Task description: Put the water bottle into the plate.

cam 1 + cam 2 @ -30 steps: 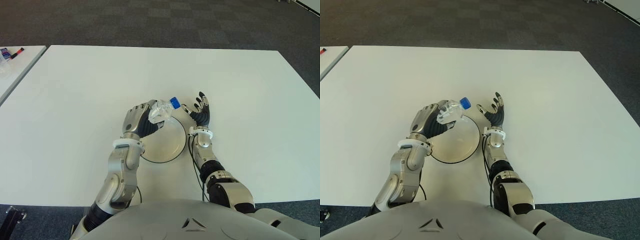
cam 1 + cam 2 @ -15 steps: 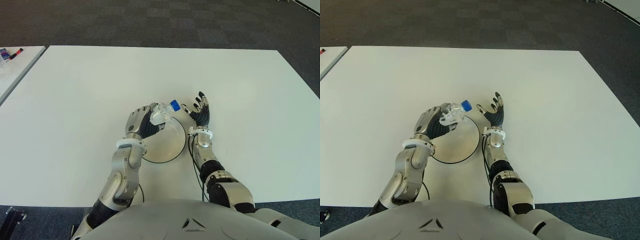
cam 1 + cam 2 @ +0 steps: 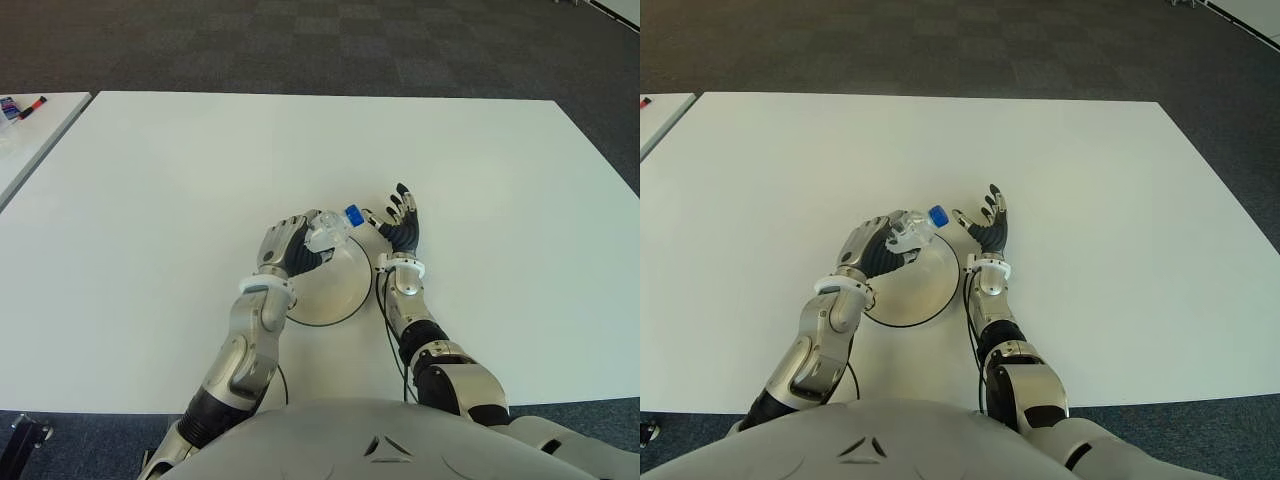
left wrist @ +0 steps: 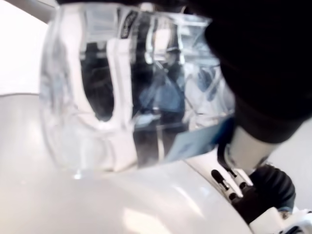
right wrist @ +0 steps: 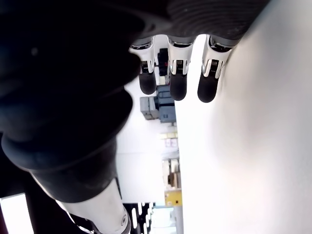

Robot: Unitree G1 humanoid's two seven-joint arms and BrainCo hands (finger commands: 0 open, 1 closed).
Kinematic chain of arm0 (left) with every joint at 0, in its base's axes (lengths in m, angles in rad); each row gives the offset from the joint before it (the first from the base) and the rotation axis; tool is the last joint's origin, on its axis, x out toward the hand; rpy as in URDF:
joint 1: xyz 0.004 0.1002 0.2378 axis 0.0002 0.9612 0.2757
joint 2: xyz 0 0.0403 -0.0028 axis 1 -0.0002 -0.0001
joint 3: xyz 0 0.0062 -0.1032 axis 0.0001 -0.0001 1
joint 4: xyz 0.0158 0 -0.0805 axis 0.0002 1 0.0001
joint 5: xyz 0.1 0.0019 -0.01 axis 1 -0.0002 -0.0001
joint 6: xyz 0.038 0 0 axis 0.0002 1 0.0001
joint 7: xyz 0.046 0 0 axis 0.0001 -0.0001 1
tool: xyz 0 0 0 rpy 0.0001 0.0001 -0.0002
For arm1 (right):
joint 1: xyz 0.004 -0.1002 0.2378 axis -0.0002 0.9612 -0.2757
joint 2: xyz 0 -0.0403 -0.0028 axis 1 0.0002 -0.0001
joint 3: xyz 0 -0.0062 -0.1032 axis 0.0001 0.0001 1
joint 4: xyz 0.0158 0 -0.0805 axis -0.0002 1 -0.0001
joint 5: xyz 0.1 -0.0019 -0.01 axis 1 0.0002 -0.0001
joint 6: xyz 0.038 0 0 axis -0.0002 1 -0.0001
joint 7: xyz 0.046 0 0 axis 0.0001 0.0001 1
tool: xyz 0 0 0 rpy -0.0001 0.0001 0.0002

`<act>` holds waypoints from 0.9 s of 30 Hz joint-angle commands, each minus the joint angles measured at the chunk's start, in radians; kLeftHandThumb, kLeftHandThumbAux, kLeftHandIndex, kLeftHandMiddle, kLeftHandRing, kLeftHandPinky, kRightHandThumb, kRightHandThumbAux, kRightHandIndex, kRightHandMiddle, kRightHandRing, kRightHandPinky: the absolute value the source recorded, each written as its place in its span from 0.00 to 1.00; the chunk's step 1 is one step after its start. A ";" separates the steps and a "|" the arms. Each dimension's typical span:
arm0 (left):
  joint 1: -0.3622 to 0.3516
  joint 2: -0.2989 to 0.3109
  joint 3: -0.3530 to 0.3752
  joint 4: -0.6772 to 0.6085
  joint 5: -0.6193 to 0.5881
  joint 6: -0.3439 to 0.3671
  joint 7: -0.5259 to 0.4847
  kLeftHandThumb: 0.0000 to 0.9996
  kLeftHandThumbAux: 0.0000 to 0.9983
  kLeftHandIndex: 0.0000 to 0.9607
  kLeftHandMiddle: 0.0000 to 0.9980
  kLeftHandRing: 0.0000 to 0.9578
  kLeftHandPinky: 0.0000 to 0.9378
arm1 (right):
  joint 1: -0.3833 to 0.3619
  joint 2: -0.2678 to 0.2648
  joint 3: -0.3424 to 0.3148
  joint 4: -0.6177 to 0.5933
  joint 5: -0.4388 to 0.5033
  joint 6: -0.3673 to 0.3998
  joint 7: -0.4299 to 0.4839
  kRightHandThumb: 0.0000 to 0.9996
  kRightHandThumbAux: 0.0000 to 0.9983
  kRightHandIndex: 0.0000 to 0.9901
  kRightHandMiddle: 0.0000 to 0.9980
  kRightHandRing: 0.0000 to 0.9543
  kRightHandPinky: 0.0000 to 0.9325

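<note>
We see the bench [image 3: 150, 180] evenly and brightly lit with faint shadows, while the wrist views are blurred, perhaps overexposed.

left hand [image 3: 288, 245] curled in a grasp, right hand [image 3: 400, 222] fingers spread

White table [image 3: 150, 200] – 2nd table [image 3: 30, 130] at left.
</note>
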 commanded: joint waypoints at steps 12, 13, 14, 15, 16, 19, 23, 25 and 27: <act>-0.061 0.019 -0.003 0.121 -0.027 -0.041 0.036 0.86 0.66 0.43 0.54 0.81 0.12 | 0.019 0.010 -0.004 0.035 0.011 0.018 0.001 0.00 0.94 0.11 0.09 0.10 0.17; -0.062 0.021 -0.004 0.126 -0.028 -0.045 0.038 0.86 0.66 0.43 0.54 0.81 0.12 | 0.019 0.011 -0.005 0.035 0.011 0.018 0.000 0.00 0.95 0.11 0.10 0.10 0.17; -0.063 0.022 -0.004 0.130 -0.029 -0.048 0.039 0.86 0.66 0.43 0.54 0.81 0.12 | 0.019 0.011 -0.005 0.035 0.011 0.018 0.000 0.00 0.95 0.12 0.10 0.10 0.17; -0.063 0.022 -0.004 0.132 -0.030 -0.049 0.040 0.86 0.66 0.42 0.54 0.81 0.11 | 0.019 0.011 -0.005 0.035 0.011 0.018 0.000 0.00 0.95 0.12 0.10 0.11 0.17; -0.064 0.023 -0.004 0.134 -0.031 -0.052 0.041 0.86 0.66 0.42 0.54 0.81 0.11 | 0.019 0.011 -0.005 0.035 0.012 0.018 -0.001 0.00 0.95 0.12 0.10 0.11 0.17; -0.067 0.028 -0.005 0.143 -0.035 -0.059 0.041 0.86 0.66 0.42 0.54 0.81 0.10 | 0.019 0.012 -0.006 0.035 0.015 0.019 0.002 0.00 0.96 0.12 0.10 0.11 0.17; -0.073 0.037 -0.007 0.156 -0.037 -0.066 0.032 0.86 0.66 0.42 0.53 0.81 0.11 | 0.019 0.014 -0.008 0.034 0.019 0.018 0.006 0.00 0.96 0.12 0.10 0.11 0.17; -0.075 0.041 -0.009 0.161 -0.037 -0.070 0.028 0.86 0.67 0.42 0.53 0.81 0.12 | 0.019 0.014 -0.008 0.034 0.020 0.017 0.007 0.00 0.96 0.12 0.10 0.11 0.17; -0.077 0.044 -0.010 0.165 -0.036 -0.073 0.025 0.86 0.67 0.42 0.53 0.81 0.13 | 0.019 0.015 -0.008 0.034 0.021 0.015 0.008 0.00 0.96 0.12 0.10 0.11 0.17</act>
